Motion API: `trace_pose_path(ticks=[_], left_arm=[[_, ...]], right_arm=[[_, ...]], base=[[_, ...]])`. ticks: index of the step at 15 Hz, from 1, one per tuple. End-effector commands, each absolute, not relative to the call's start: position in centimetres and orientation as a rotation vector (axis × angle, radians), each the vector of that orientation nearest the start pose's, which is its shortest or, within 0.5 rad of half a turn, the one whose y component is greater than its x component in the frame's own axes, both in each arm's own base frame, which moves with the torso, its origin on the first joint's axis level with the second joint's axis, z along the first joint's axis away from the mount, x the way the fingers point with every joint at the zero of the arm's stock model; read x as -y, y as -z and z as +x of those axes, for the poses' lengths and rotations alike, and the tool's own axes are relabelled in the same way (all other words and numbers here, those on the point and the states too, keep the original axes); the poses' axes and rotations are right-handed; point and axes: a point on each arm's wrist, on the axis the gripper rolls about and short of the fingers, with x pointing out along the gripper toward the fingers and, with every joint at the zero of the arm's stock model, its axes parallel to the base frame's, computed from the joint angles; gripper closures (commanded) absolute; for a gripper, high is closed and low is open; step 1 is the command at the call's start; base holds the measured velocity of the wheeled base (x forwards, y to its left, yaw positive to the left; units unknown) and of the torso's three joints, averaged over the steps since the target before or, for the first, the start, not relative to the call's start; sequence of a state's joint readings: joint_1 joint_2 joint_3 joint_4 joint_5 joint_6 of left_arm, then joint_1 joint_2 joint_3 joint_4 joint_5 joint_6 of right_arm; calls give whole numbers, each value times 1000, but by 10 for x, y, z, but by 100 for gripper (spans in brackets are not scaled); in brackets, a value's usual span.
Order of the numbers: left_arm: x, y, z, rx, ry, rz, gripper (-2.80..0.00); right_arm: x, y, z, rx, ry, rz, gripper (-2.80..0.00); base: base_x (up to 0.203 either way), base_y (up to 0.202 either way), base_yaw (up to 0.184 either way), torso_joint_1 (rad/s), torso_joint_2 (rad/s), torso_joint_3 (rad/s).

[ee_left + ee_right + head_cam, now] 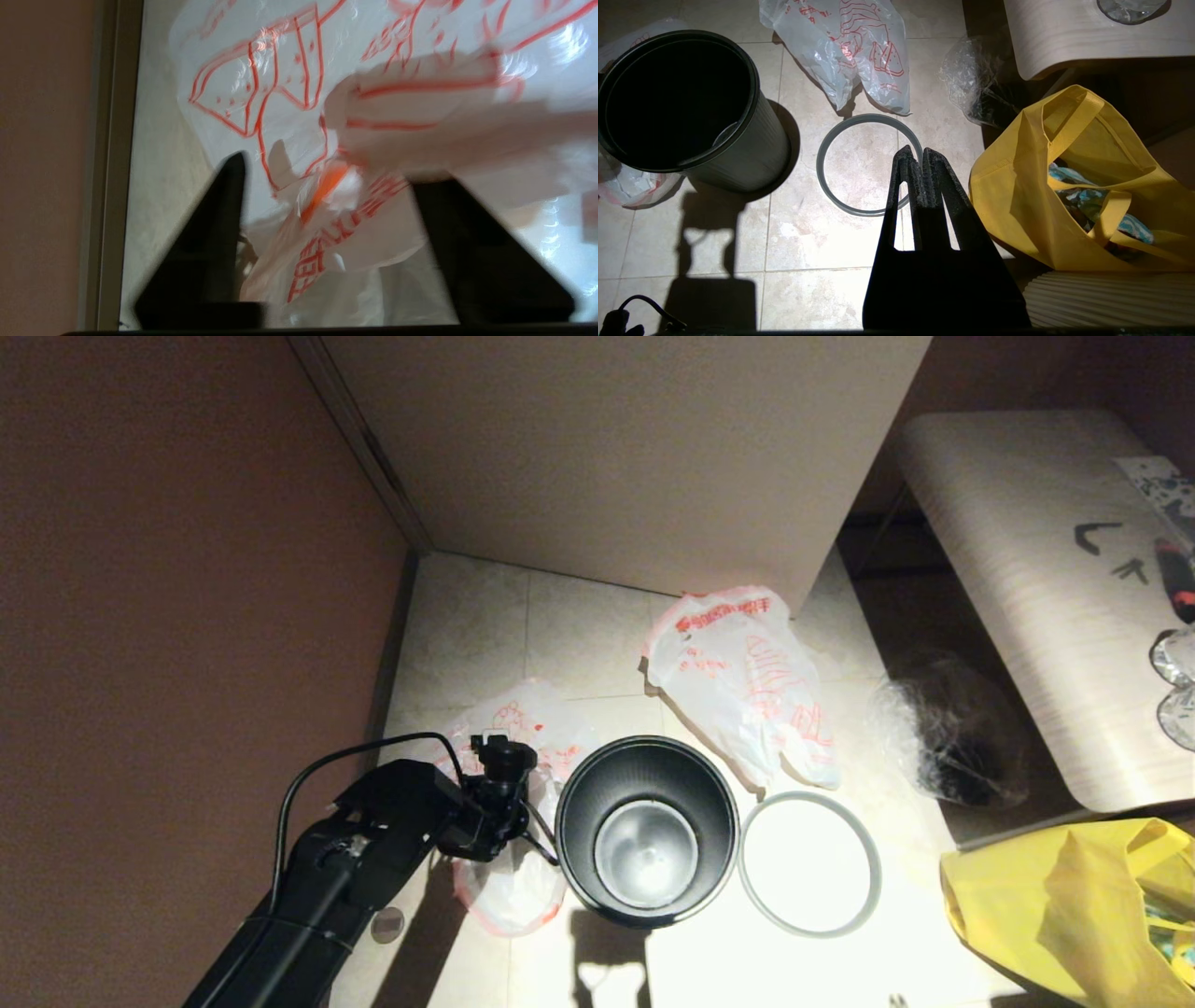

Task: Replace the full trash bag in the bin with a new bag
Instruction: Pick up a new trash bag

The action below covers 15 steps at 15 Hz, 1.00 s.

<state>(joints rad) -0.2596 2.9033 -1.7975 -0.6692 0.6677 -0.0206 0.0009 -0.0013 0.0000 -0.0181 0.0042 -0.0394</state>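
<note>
Thin white plastic printed in red fills the space between my left gripper (329,168) fingers. They stand apart, one on each side of a bunched fold of the new bag (280,93), and they are not yet pinched on it. I have come at it pointing down because the bag lies limp and flat on the floor tiles (467,607), so I judge that a raised fold is the only part I can catch.

The new bag lies just beside the bin (644,765), on the wall side, partly under my wrist. That means it will travel only a little way to the bin's mouth once I have it. The bin stands upright and bare inside, with its shiny bottom showing, ready for lining.

On the bin's other side its grey ring (810,798) lies flat on the tiles. It is off, I take it, so a bag's edge can be folded over the lip before the ring goes back on. Beyond the bin, the full trash bag (738,681) lies lumpy on the floor against the cabinet, already out.

My right gripper (920,154) hangs idle with its fingers together, above the ring and near a yellow bag (1017,186).
</note>
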Motion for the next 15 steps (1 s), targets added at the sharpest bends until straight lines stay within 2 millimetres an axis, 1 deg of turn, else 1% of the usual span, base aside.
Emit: trace_pose_path(ticks=[1,6,7,8,10,11,12,14,15], left_arm=[[122,105,511,-402,-408,185,0],[122,112,507,-424,-402,196,0],[121,112,504,-438,-400,202,0],[121,107,500,-445,-398,204,0],[123,84,489,-452,-390,197,0],[125,67,480,-452,-386,183,0],[127,51,466,-465,-383,180,0],[128,7,436,-459,-384,174,0],[127,-19,419,-445,-383,169,0]], right_arm=[[0,-75,-22,9,-6,-40,0],[0,-75,-22,9,-6,-40,0],[0,-75,-22,9,-6,-40,0],[0,-75,-22,9,-6,-40,0],[0,-75,-22,9,-6,-40,0],[0,-75,-22,9,-6,-40,0],[0,-75,-22,9,-6,-40,0],[0,-75,-22,9,-6,-40,0],[0,-75,-22,9,-6,-40,0]], base=[[0,0,0,0,0,0],[0,0,0,0,0,0],[0,0,0,0,0,0],[0,0,0,0,0,0],[0,0,0,0,0,0],[0,0,0,0,0,0],[0,0,0,0,0,0],[0,0,0,0,0,0],[0,0,0,0,0,0]])
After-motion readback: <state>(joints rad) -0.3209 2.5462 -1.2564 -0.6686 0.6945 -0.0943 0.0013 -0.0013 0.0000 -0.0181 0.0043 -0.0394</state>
